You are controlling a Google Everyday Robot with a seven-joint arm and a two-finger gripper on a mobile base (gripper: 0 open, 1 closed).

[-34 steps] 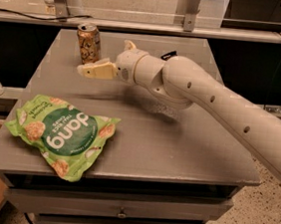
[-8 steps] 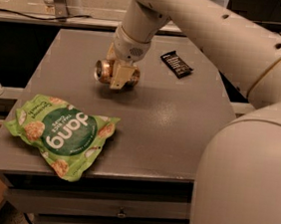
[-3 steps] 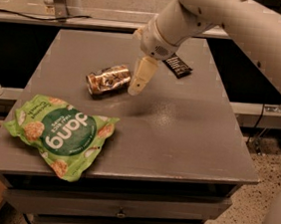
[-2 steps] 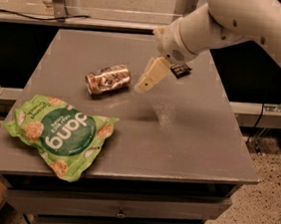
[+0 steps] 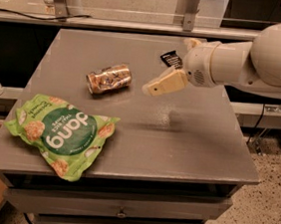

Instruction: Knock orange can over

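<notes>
Tool (image 5: 149,89) hovers beside one orange can (image 5: 109,78) lying sideways.

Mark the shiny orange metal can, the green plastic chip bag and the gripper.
shiny orange metal can (image 5: 109,78): camera view, middle of its side, lying down.
green plastic chip bag (image 5: 60,134): camera view, centre of printed face.
gripper (image 5: 153,88): camera view, beige tip, right of the can.

1 green chip bag (image 5: 60,135), front-left on table (image 5: 202,140) | 1 black bar (image 5: 170,58), perhaps a snack, far side
</notes>
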